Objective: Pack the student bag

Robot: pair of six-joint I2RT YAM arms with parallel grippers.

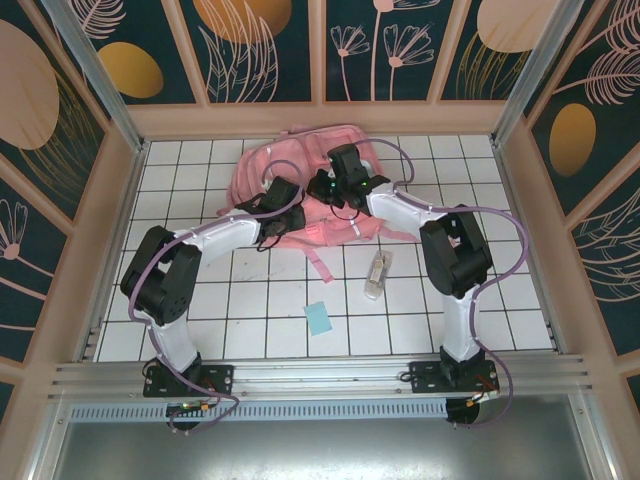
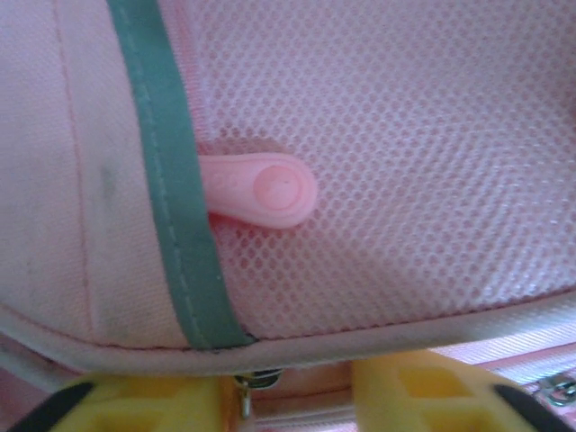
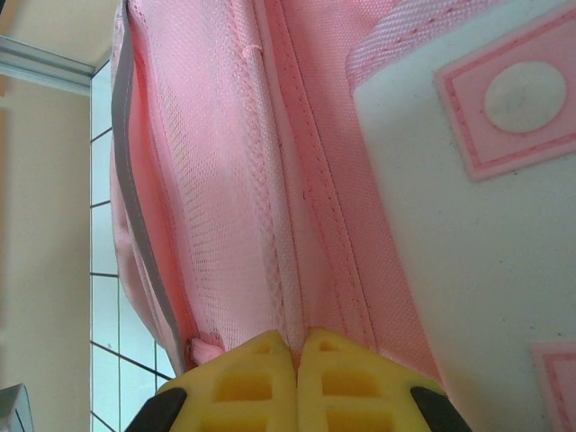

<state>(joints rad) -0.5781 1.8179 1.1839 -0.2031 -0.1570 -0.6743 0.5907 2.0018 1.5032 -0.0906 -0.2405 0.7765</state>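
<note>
We could read no writing: the raised marks on the pink pull tab (image 2: 270, 189) were too blurred, and the white patch (image 3: 468, 252) bore only a pink square and circle. The student bag (image 1: 270, 160) lay at the far middle of the tiled table (image 1: 250, 330). The right gripper (image 3: 296, 378) was pinched tight on the bag's piped seam. The left gripper (image 2: 283, 396) stood partly open at its bound edge, clamping nothing. Nearer than the bag lay a clear pouch (image 1: 377, 273) and a blue card (image 1: 318, 318) among bare tiles.

On table (image 1: 500, 300), student bag (image 1: 255, 175) far ctr; small case (image 1: 377, 273) & card (image 1: 318, 318) in front, card left of case.
</note>
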